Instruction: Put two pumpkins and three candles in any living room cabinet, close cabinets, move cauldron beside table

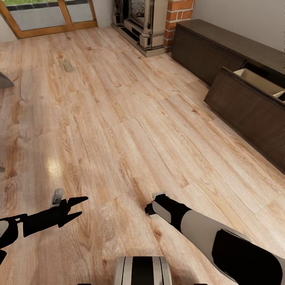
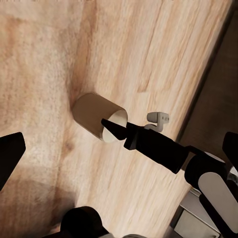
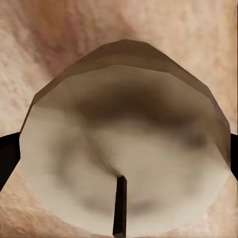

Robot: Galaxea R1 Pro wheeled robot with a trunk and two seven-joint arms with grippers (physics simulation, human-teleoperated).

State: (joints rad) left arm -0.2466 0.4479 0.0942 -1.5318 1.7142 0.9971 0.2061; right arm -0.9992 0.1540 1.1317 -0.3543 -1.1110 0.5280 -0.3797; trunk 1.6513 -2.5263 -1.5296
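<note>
right gripper (image 2: 115, 128) clamped on a candle (image 3: 124, 153) | left gripper (image 1: 77, 206) empty, spread wide | cabinet (image 1: 253, 107) compartment open | stowing, closing pending

This is a home living room. A light wood plank floor (image 1: 118, 130) runs up to a red-brick fireplace (image 1: 152, 23) with a pale ornate surround, and wood-framed glazed doors (image 1: 51, 16) stand at the far wall. Along one side runs a long low dark-brown cabinet (image 1: 221, 51), one drawer pulled open on pale compartments.
</note>
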